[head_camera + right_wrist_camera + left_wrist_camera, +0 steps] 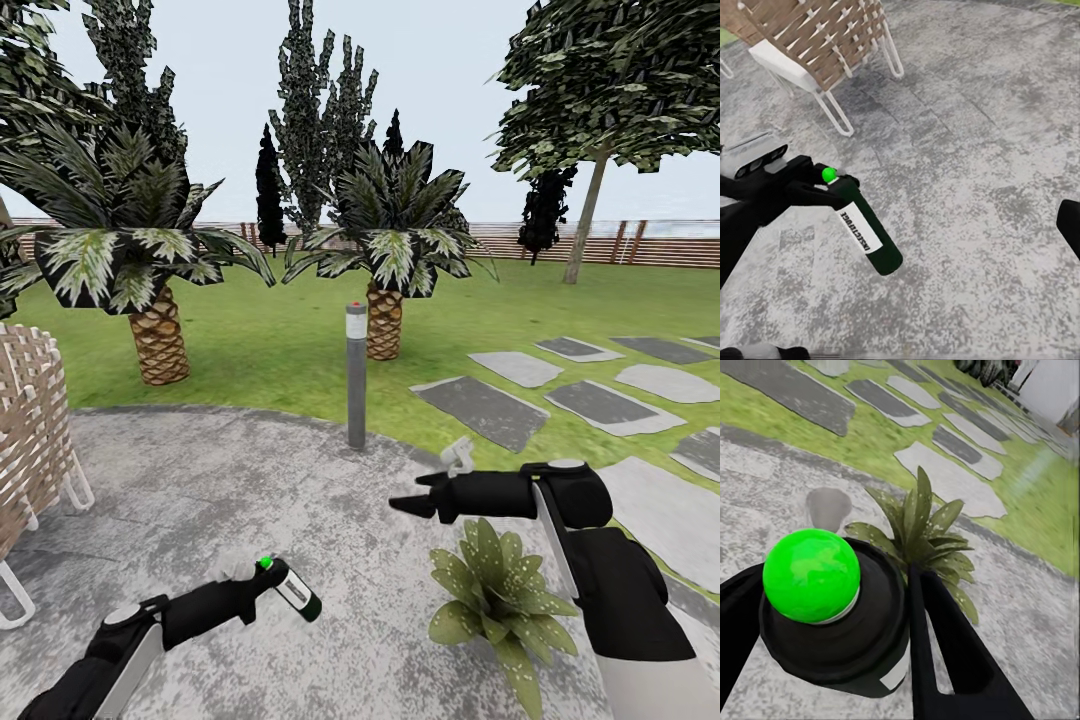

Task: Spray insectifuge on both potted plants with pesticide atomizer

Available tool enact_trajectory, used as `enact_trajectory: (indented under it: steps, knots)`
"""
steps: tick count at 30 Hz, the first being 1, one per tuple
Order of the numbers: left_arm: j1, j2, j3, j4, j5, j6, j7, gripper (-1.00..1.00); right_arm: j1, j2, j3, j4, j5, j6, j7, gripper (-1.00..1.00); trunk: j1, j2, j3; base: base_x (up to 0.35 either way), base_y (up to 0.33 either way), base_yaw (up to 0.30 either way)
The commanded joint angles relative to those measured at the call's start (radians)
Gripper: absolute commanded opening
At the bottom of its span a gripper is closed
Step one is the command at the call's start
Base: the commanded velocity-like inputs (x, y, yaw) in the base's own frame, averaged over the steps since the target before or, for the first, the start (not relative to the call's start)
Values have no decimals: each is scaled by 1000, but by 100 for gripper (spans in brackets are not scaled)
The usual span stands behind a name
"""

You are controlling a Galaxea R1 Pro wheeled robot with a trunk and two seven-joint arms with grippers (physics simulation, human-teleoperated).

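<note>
**Bottle held and aimed, plant already speckled**

At the left, a woven chair [30, 420] stands on the grey stone patio [230, 480], well apart from the work. The left arm reaches low across the patio with its forearm angled up and toward the middle. Its left end effector [262, 578] is clamped on the head end of the spray bottle [296, 591], one finger on each side, as the left wrist view shows. The bottle [870, 232] tips downward with its far end toward the low plant [500, 590]. That hold seems meant to keep the spray head in the grip while the bottle faces the leaves. The tip [811, 575] reads bright green here.

A grey post [356, 375] stands behind, at the patio's edge, just before the palms and the lawn.

The plant sits on the patio just right of the bottle, near it but not touching. White specks [520, 585] dot its leaves, so it looks at least partly covered.

The right arm bends at the elbow, forearm level above the plant, pointing left. Its right end effector [402, 505] carries nothing. Its fingers are spread.
</note>
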Motion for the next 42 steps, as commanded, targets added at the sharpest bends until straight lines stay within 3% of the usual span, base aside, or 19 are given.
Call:
enact_trajectory:
  steps: [1, 3, 5, 7, 10, 11, 16, 18, 22, 29, 31, 32, 37, 42]
  knots:
    - [-16, 1, -17, -4, -7, 7, -64, -100, -1, -2, 3, -1, 13, 5, 22, 100, 0, 0, -1, 0, 0, 0]
    - [-36, 0, -43, -5, -70, 4, -112, -100, 0, -2, 6, -1, 16, 5, 25, 100, 0, 0, -1, 0, 0, 0]
    - [-49, -1, -62, -5, -104, 2, -135, -100, 0, -3, 7, -1, 16, 5, 26, 100, 0, 0, -1, 0, 0, 0]
    - [-70, -7, -96, -5, -160, -1, -173, -100, 1, -5, 8, -1, 17, 5, 27, 100, 0, 0, -1, 0, 0, 0]
    - [-82, -17, -113, -4, -190, -3, -200, -100, 2, -19, 14, -2, 17, 5, 27, 100, 0, 0, -1, 0, 0, 0]
    - [-88, -26, -123, -4, -204, -25, -220, -100, 3, -35, 42, -3, 16, 2, 27, 100, 0, 0, -1, 0, 0, 0]
    - [-99, -30, -129, -4, -210, -41, -232, -100, 3, -40, 74, -4, 15, -1, 27, 100, 0, 0, -1, 0, 0, 0]
    - [-106, -30, -131, -4, -211, -44, -245, -100, 3, -40, 105, -4, 15, -2, 27, 100, 0, 0, -1, 0, 0, 0]
    - [-135, -32, -181, -4, -211, -76, -292, -100, 5, -41, 221, -3, 17, -1, 27, 100, 0, 0, -1, 0, 0, 0]
    - [-144, -36, -200, -4, -211, -83, -314, -100, 6, -41, 253, -2, 17, -1, 26, 100, 0, 0, -1, 0, 0, 0]
    - [-145, -48, -203, -4, -213, -84, -319, -100, 6, -41, 255, -2, 17, -1, 26, 100, 0, 0, -1, 0, 0, 0]
    - [-147, -54, -203, -4, -213, -84, -320, -100, 6, -41, 256, -2, 17, -2, 26, -100, 0, 0, -1, 0, 0, 0]
    - [-152, -69, -204, -4, -213, -84, -321, -100, 6, -40, 258, -2, 17, -3, 26, -100, 0, 0, -1, 0, 0, 0]
    - [-156, -93, -204, -3, -213, -81, -320, -100, 6, -40, 297, -2, 19, -3, 25, -100, 0, 0, -1, 0, 0, 0]
